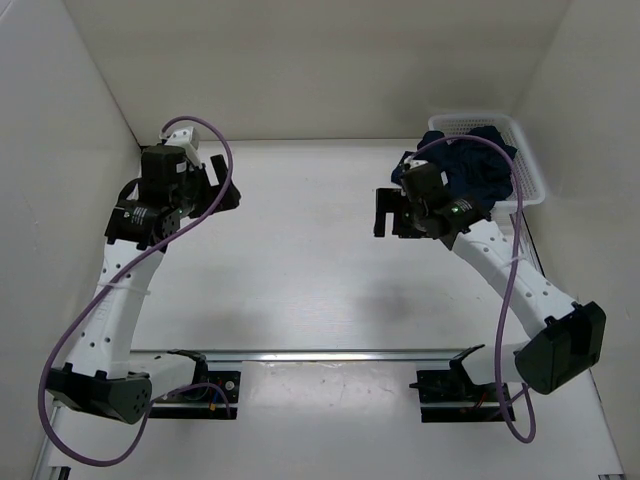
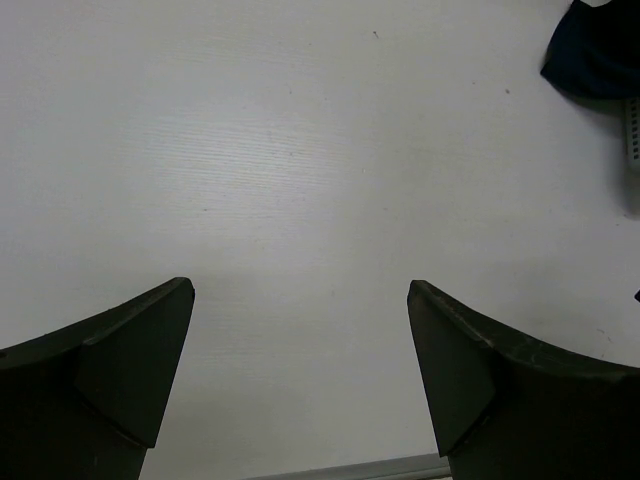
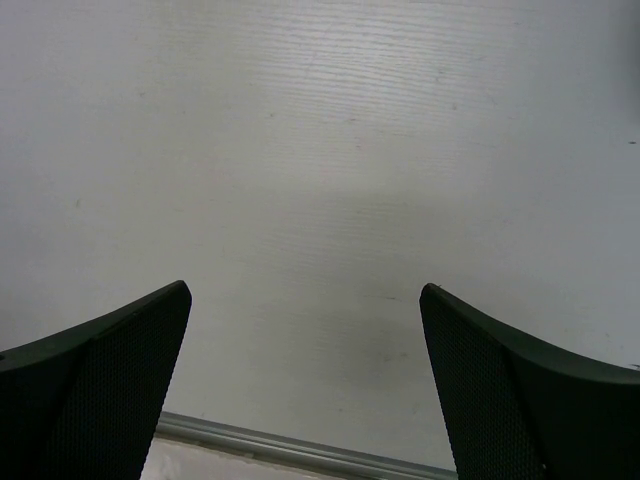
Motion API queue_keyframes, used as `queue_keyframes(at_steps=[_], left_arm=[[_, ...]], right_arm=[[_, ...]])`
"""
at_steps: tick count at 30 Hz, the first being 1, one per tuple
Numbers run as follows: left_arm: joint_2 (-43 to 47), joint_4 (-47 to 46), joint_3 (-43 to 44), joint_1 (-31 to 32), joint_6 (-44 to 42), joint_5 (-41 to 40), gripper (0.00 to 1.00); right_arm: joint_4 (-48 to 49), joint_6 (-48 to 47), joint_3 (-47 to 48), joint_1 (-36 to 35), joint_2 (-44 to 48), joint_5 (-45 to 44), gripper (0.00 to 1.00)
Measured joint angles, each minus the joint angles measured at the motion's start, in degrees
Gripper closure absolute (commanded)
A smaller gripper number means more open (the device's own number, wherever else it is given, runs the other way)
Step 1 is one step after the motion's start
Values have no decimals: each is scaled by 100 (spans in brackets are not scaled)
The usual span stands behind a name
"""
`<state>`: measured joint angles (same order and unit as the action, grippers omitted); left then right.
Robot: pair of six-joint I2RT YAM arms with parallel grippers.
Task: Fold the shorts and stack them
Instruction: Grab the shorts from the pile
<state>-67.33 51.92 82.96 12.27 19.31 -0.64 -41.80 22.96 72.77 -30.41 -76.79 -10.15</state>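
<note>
The dark navy shorts (image 1: 478, 166) lie bunched in a white basket (image 1: 533, 172) at the back right of the table, partly hanging over its left rim. A corner of them shows at the top right of the left wrist view (image 2: 598, 52). My left gripper (image 1: 228, 196) is open and empty over the back left of the table; its wrist view (image 2: 300, 286) shows only bare table between the fingers. My right gripper (image 1: 385, 213) is open and empty just left of the basket, above bare table (image 3: 305, 289). The right arm covers part of the shorts.
White walls close in the table on the left, back and right. A metal rail (image 1: 310, 354) runs along the near edge by the arm bases and shows in the right wrist view (image 3: 290, 448). White tabletop (image 1: 300, 260) lies between the grippers.
</note>
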Motion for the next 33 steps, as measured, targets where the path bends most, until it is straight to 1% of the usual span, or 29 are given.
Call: queue_keyframes(at_steps=[5,7,8,10,14,16,17,18,22,28,30,32,33], left_arm=[[87,-11,4,0,37,-44,1],[114,-15,4,0,48,-26,1],[118,-22,4,0,52,-22,1],[120,-61,4,0,63,-11,1],[103,-122,4,0,63,70,1],[61,-140,4,0,63,138,1],[28,-144,4,0,63,162,1],[-17,-142,4,0,63,181,1],[-240,-140,42,0,17,223,1],[-461,-96,260,0,-57,-160,1],[-509,-98,367,0,-81,-411,1],[-579,-107,446,0,-87,-605,1],[-636,-116,481,0,-90,-691,1]], right_arm=[[-144,-98,94,240,122,-365,0],[-166,-170,201,474,122,-448,0],[-184,-212,282,649,103,-476,0],[-197,-245,540,1104,-9,-511,7],[-138,-162,1252,2347,-623,-337,7],[-125,-109,1646,2857,-1080,-116,5],[-184,-81,1952,3106,-1412,2,3],[-188,-50,2302,3305,-1764,109,3],[-278,103,3851,3836,-3303,352,3],[-494,413,6065,4017,-5475,459,1],[-444,557,6489,4041,-6017,553,5],[-216,691,6546,4052,-6393,826,8],[-50,772,6546,4059,-6561,988,12]])
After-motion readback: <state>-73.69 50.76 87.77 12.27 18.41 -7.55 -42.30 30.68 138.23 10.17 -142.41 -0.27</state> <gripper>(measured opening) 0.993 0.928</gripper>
